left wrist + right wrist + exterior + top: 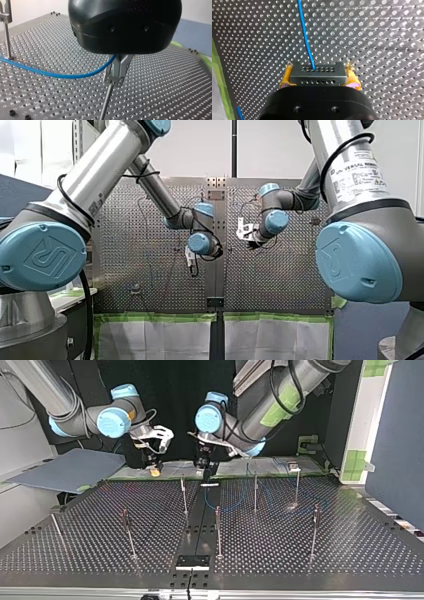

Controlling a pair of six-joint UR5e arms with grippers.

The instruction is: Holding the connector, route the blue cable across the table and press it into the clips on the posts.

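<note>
Between the yellow pads of your right gripper sat the dark grey perforated connector block, pinched firmly, with the thin blue cable running out ahead over the perforated metal table. Further along, your left gripper had its metal fingers pressed together on the cable, right atop a thin metal post. My call: you needed to hold the connector steady, leave slack, and push straight down so the cable seated in the clip. Other posts stood beyond.

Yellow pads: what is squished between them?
The dark connector, pinched between both yellow pads, with the blue cable running out ahead; the right wrist view shows it.
</note>
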